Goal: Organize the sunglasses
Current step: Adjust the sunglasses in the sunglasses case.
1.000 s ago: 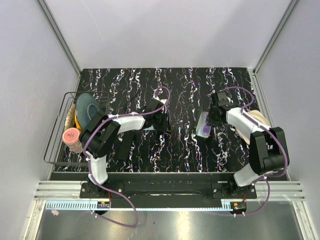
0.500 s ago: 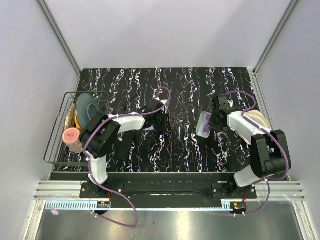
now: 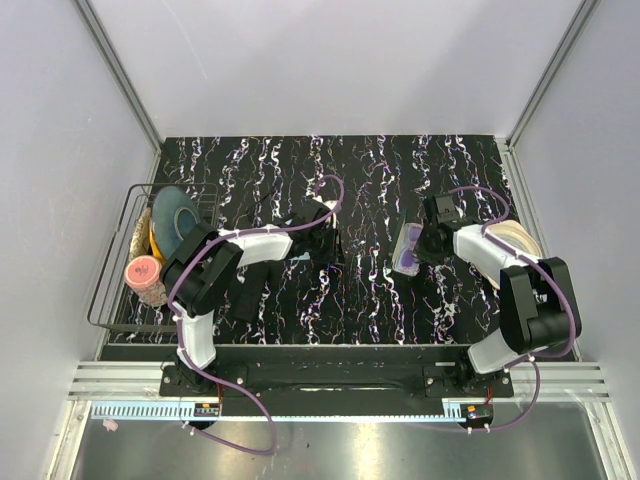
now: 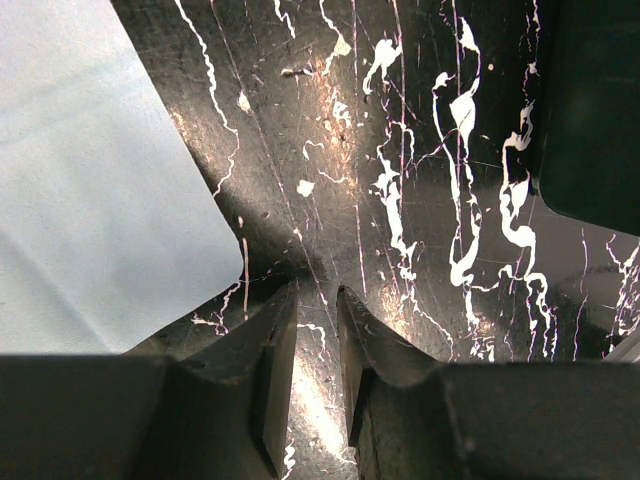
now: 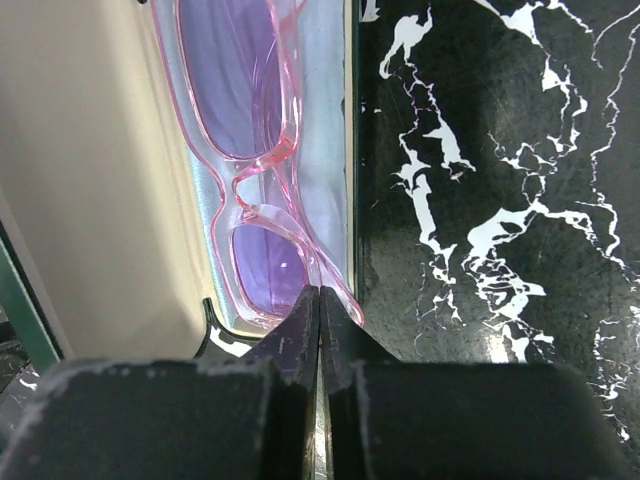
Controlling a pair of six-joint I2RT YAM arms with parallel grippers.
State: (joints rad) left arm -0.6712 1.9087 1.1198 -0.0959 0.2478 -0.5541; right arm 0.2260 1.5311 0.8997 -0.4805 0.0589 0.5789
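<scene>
Pink-framed sunglasses (image 5: 250,130) with purple lenses lie in an open case (image 5: 328,150) that has a pale blue lining and a cream lid (image 5: 100,180). From above, the sunglasses (image 3: 408,258) and case (image 3: 404,236) sit right of centre on the table. My right gripper (image 5: 319,292) is shut, its tips resting on the pink frame's near corner; from above it (image 3: 425,245) is at the case's right side. My left gripper (image 4: 318,290) hovers low over bare table, jaws a narrow gap apart with nothing between. A pale blue flat piece (image 4: 90,190) lies to its left.
A dark object (image 4: 590,110) lies right of my left gripper (image 3: 325,245). A wire rack (image 3: 112,290) at the left table edge holds a blue plate (image 3: 175,215) and a pink cup (image 3: 143,272). A cream round dish (image 3: 515,240) sits by the right arm.
My right gripper has shifted slightly toward the near side along the case, staying shut. The left arm has not moved.
</scene>
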